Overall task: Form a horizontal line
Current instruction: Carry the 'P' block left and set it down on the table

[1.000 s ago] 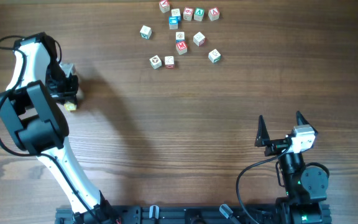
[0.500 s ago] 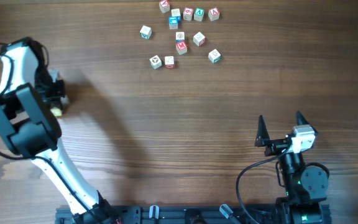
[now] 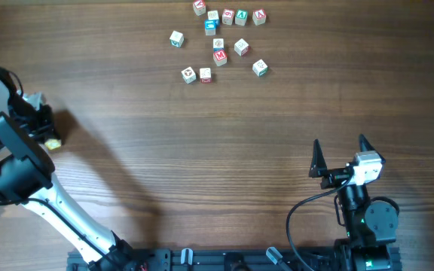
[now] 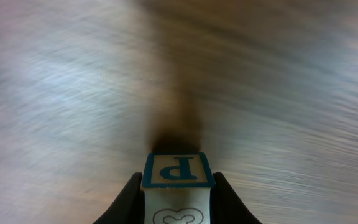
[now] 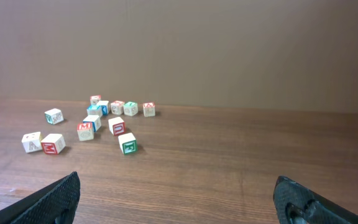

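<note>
- Left claw [image 4: 178, 182]: clenched on one P cube [image 4: 178, 168], blue letter on the upper face, a finger against each side. It hangs over bare table [image 3: 202, 150] at the far left edge, and the wrist view is smeared.
- Right claw [image 3: 339, 143]: released, jaws spread wide with nothing between them, low at the near edge of the table.
- Horizontal line [image 3: 241, 16]: a short row of cubes set side by side, far ahead of the right claw and slightly to its left. From the left claw it lies well away, across the table to its right.
- Loose cubes [image 3: 189, 74]: scattered just on the near side of that row.
- Step in hand, as judged: carrying one cube, not yet placed.
- Next move, as judged: bring the P cube to an open end of the row, square its faces to the neighbour, lower it and let go without nudging the others.
</note>
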